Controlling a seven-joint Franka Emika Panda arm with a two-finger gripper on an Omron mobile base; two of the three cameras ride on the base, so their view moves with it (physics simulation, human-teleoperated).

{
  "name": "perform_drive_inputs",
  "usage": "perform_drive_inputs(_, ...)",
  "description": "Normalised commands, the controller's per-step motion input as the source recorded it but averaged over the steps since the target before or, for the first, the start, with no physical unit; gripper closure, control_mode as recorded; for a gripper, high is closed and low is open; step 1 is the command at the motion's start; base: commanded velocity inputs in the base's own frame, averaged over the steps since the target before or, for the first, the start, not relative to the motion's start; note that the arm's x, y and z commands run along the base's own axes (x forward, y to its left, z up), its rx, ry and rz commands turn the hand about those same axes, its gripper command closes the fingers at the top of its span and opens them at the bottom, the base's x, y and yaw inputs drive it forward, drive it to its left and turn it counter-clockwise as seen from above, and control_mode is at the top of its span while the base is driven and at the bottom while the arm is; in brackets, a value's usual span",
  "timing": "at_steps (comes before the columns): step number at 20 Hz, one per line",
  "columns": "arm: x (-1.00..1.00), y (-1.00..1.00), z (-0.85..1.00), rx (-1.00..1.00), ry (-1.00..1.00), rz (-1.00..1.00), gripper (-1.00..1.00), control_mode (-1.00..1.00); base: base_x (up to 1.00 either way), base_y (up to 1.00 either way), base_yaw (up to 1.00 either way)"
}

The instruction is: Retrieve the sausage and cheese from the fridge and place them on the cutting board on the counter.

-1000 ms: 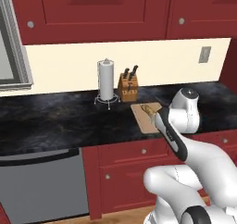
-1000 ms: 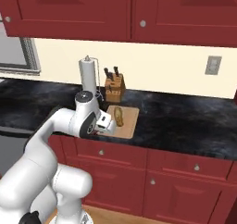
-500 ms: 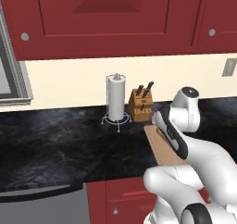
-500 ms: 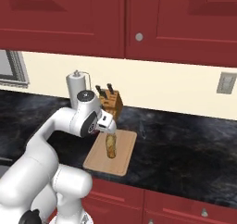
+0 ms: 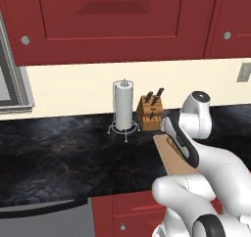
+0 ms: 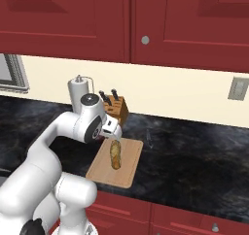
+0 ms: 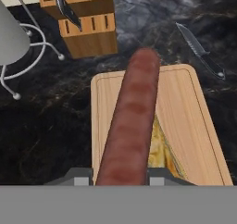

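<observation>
Presently we find the arm bent forward over the table (image 6: pixel 194 151), its gripper (image 6: pixel 113 134) pinching the sausage (image 7: pixel 132 121), a smooth red-brown cylinder with a rounded end, above the cutting board (image 7: pixel 185 121). Beneath it the cheese (image 7: pixel 164 149), yellow and pitted, lies on the pale, grained board. Behind stand a wooden knife block (image 5: pixel 149 112) and a paper towel holder (image 5: pixel 122 108). A serrated knife (image 7: pixel 200 56) lies on the glossy black marbled stone.

cutting board (image 6: pixel 124 167) on counter (image 6: pixel 194 151), knife block (image 6: pixel 115 108) behind

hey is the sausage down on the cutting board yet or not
Not yet. The sausage is in the pincer, above the cutting board, where the cheese lies.
</observation>
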Motion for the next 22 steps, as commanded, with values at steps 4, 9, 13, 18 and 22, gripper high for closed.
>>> perform_drive_inputs(4,0.00,0.00,0.00,0.00,0.00,0.00,1.00,1.00,0.00,0.00,0.00)
perform_drive_inputs(9,0.00,-0.30,-0.16,0.05,0.00,0.02,1.00,-1.00,0.00,0.00,0.00)
perform_drive_inputs(13,0.09,-0.54,-0.30,0.04,0.00,0.10,1.00,-1.00,0.00,0.00,0.00)
perform_drive_inputs(18,0.31,-0.44,-0.28,0.01,-0.02,0.29,1.00,-1.00,0.00,0.00,0.00)
perform_drive_inputs(22,0.49,-0.17,-0.15,0.00,0.00,0.30,1.00,-1.00,0.00,0.00,0.00)
